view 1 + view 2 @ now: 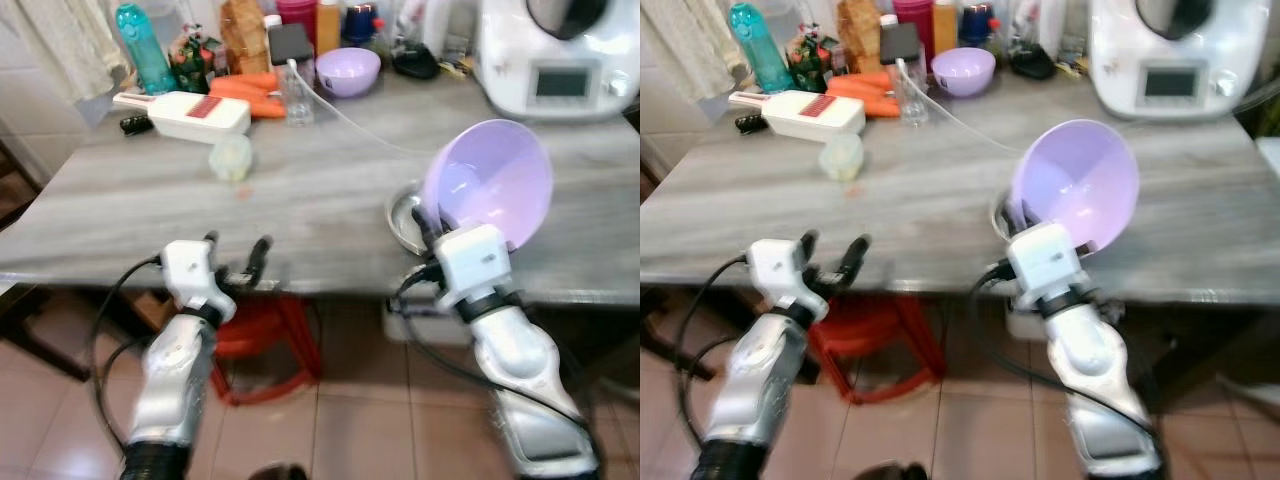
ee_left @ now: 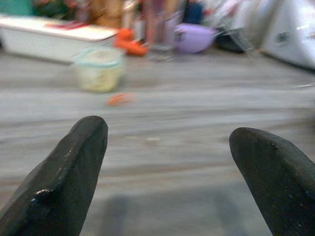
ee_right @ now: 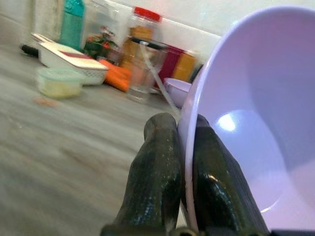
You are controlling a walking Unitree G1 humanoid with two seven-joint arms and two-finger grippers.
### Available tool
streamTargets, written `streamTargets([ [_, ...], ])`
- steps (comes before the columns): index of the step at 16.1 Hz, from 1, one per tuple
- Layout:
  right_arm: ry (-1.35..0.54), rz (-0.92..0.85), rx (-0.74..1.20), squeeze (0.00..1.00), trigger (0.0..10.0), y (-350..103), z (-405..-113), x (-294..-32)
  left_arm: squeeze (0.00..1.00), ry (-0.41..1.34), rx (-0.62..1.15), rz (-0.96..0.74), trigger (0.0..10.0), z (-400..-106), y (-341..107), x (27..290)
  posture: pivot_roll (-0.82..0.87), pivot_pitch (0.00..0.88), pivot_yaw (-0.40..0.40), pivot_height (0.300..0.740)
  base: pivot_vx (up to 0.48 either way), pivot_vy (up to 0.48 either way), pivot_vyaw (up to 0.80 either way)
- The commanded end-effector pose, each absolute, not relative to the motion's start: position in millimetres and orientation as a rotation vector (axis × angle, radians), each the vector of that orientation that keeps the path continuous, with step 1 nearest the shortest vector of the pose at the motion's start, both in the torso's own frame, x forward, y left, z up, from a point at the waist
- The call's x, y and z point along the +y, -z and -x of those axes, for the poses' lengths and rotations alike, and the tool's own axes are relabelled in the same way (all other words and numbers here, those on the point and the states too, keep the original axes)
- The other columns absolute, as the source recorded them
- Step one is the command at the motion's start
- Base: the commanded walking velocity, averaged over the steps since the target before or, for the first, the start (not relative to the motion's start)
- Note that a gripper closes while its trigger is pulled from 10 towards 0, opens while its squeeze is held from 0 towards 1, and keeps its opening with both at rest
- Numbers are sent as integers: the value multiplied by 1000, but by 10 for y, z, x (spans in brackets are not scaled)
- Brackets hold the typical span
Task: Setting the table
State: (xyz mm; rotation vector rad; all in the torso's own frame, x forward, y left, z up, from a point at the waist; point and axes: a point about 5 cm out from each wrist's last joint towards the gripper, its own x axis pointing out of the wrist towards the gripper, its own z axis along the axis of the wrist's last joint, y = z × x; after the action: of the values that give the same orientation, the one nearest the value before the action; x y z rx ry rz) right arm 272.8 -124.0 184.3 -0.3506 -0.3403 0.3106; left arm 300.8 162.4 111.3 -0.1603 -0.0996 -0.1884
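My right gripper [image 1: 432,222] is shut on the rim of a lilac bowl [image 1: 495,180], held tilted on edge above the grey table [image 1: 300,190] near its front right. In the right wrist view the two fingers [image 3: 157,172] pinch the lilac bowl's [image 3: 256,137] rim between them. A metal dish [image 1: 405,215] lies on the table just under the bowl. A second lilac bowl [image 1: 348,70] sits at the back. My left gripper [image 1: 237,252] is open at the table's front edge, left of centre, with nothing between its fingers [image 2: 69,172].
At the back stand a white grater box [image 1: 185,115], carrots [image 1: 250,92], a teal bottle [image 1: 143,45], jars, a glass [image 1: 297,95] and a white appliance [image 1: 555,55]. A small lidded tub [image 1: 232,157] sits mid-left. A red stool [image 1: 265,340] stands under the table.
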Motion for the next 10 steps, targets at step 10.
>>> streamTargets([
  [10, -386, 398, -328, 0, 10000, -1831, -2749, -1265, 0, 453, -128, 132, 10000, -2635, -1134, 1474, -105, 119, 82, 740, 114, 0, 0],
])
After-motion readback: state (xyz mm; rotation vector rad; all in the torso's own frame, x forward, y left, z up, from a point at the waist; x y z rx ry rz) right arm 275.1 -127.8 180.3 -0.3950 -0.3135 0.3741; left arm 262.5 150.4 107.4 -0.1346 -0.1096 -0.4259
